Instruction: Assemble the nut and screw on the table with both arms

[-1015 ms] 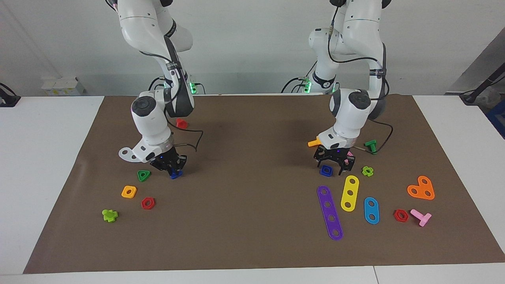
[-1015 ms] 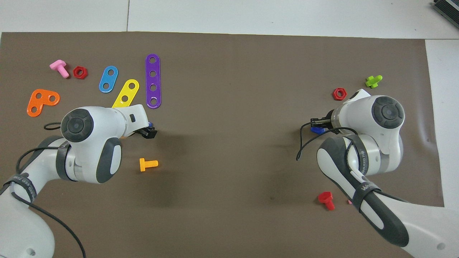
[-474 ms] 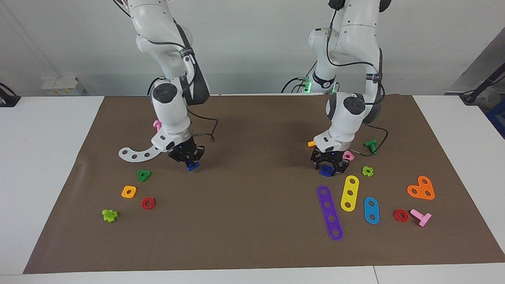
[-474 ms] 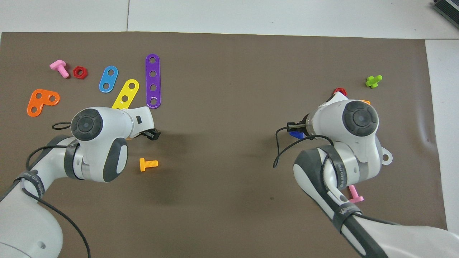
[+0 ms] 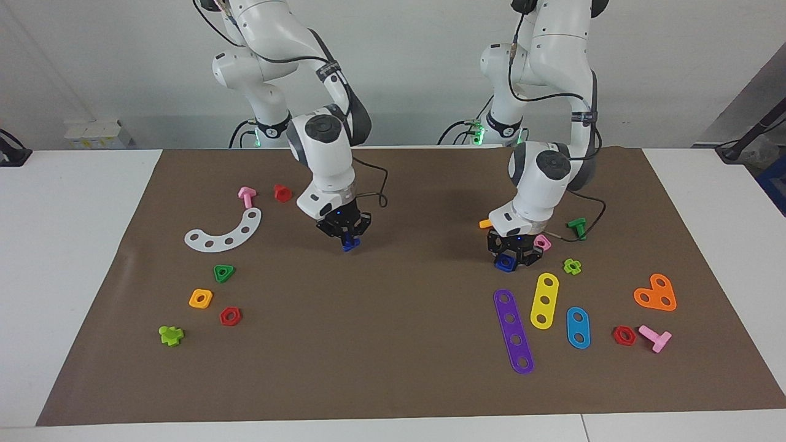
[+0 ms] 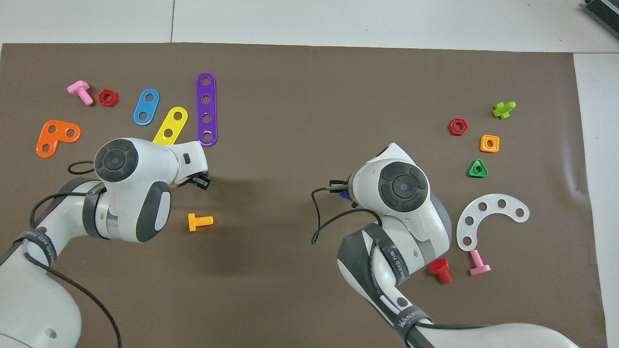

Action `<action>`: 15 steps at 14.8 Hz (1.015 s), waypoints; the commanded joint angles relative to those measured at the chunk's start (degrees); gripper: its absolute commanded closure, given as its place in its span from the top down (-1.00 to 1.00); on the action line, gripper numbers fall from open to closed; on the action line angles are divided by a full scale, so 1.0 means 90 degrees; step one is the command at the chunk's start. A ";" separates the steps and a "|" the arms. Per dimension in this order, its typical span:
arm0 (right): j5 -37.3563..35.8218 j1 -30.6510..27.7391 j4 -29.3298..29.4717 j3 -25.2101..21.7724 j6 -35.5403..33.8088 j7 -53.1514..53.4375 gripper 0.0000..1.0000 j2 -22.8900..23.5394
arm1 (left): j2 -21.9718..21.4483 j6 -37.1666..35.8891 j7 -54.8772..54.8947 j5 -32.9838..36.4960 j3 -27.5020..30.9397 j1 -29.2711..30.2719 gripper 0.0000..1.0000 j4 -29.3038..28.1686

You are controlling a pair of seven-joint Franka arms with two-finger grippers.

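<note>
My right gripper is shut on the dark-blue screw and holds it a little above the brown mat, toward the table's middle. In the overhead view the right gripper shows a bit of the blue screw under the wrist. My left gripper is low at the mat, its fingers closed around the dark-blue square nut. In the overhead view the left gripper covers nearly all of the nut.
By the left gripper lie an orange screw, a pink square nut, a green screw, and purple and yellow strips. At the right arm's end lie a white curved strip, a green triangular nut and an orange square nut.
My right arm has carried the blue screw away from the green triangular nut toward the table's middle. My left gripper's fingers have closed in on the blue nut.
</note>
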 commanded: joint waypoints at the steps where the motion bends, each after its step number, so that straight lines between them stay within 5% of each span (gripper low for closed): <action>1: -0.0146 0.0252 0.0328 -0.0003 -0.0095 0.0501 -1.00 0.0274 | -0.0094 -0.1048 -0.0710 -0.0076 0.0111 -0.0130 -1.00 0.0529; 4: -0.0438 0.0556 0.0474 -0.0013 -0.0095 0.0999 -1.00 0.0499 | 0.0003 -0.1939 -0.1872 -0.0067 0.0101 -0.0188 -1.00 0.1340; 9: -0.0537 0.0732 0.0484 -0.0022 -0.0018 0.1274 -1.00 0.0694 | 0.0121 -0.1824 -0.3563 -0.0096 0.0072 -0.0501 -1.00 0.1693; 11: -0.0663 0.0693 0.0484 -0.0022 -0.0027 0.1274 0.35 0.0685 | 0.0121 -0.1814 -0.3992 -0.0106 0.0072 -0.0715 -1.00 0.1723; 12: -0.0664 0.0635 0.0484 -0.0022 -0.0017 0.1274 0.85 0.0636 | 0.0130 -0.1823 -0.4217 -0.0096 0.0072 -0.0823 -1.00 0.1732; 15: -0.0654 0.0411 0.0484 -0.0071 -0.0231 0.1245 0.95 0.0188 | 0.0257 -0.1872 -0.5036 -0.0106 0.0072 -0.1164 -1.00 0.1946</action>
